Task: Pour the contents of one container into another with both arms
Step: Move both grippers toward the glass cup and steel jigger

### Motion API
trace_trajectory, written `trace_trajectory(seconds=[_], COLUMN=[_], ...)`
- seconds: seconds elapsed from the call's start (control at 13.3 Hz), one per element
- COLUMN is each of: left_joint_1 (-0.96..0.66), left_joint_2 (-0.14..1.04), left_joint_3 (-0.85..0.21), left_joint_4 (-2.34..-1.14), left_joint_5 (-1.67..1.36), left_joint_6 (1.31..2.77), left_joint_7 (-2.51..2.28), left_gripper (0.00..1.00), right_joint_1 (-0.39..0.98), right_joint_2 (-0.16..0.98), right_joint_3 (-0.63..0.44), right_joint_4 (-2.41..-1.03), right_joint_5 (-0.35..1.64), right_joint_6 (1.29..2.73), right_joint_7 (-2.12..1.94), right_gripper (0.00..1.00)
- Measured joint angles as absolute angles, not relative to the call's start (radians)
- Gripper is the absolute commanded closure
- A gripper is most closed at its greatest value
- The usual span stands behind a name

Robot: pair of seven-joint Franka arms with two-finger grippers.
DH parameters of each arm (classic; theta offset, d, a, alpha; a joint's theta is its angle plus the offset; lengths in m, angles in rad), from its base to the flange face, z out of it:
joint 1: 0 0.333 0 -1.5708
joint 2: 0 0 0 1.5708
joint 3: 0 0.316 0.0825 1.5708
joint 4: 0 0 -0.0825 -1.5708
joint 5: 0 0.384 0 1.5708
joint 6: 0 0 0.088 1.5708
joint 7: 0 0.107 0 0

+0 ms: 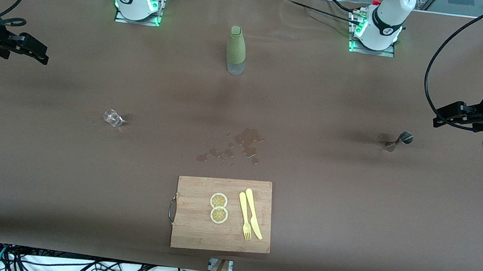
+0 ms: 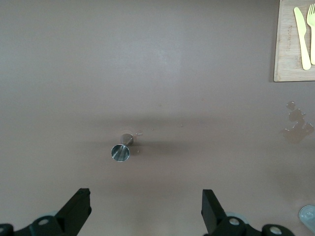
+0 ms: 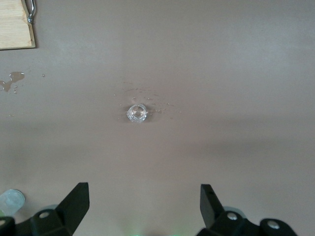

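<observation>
The small silver jigger (image 1: 398,140) (image 2: 121,149) stands on the brown table toward the left arm's end. My left gripper (image 1: 440,117) (image 2: 146,209) hangs open in the air over the table beside it, holding nothing. The tiny clear shot glass (image 1: 112,118) (image 3: 137,113) stands toward the right arm's end. My right gripper (image 1: 42,53) (image 3: 144,206) is open and empty above the table edge at that end, well apart from the glass.
A tall olive-green bottle (image 1: 236,50) stands mid-table near the bases. A wet spill (image 1: 240,146) lies in the middle. Nearer the camera a wooden cutting board (image 1: 187,228) carries two lemon slices (image 1: 218,207), a yellow knife and fork (image 1: 249,218).
</observation>
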State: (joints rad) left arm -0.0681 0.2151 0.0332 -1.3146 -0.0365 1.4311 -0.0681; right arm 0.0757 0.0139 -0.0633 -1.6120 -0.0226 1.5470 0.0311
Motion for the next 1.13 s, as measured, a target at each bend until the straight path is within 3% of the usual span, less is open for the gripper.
trace_trajectory(seconds=[0.68, 1.13], left_joint_1=[-0.092, -0.059], left_joint_2=[0.218, 0.24], left_joint_3=[0.034, 0.042], left_joint_4=[-1.315, -1.316], left_joint_5=[-0.037, -0.037], left_joint_6=[1.431, 1.401], left_joint_7=[-0.068, -0.055], left_gripper=[0.0, 0.0], right_joint_1=[0.076, 0.069], right_joint_2=[0.02, 0.082], right_joint_3=[-0.063, -0.068], right_joint_4=[-1.611, -1.612], right_joint_5=[-0.017, 0.017], right_joint_6=[1.545, 1.483], right_joint_7=[0.031, -0.118], right_gripper=[0.0, 0.0])
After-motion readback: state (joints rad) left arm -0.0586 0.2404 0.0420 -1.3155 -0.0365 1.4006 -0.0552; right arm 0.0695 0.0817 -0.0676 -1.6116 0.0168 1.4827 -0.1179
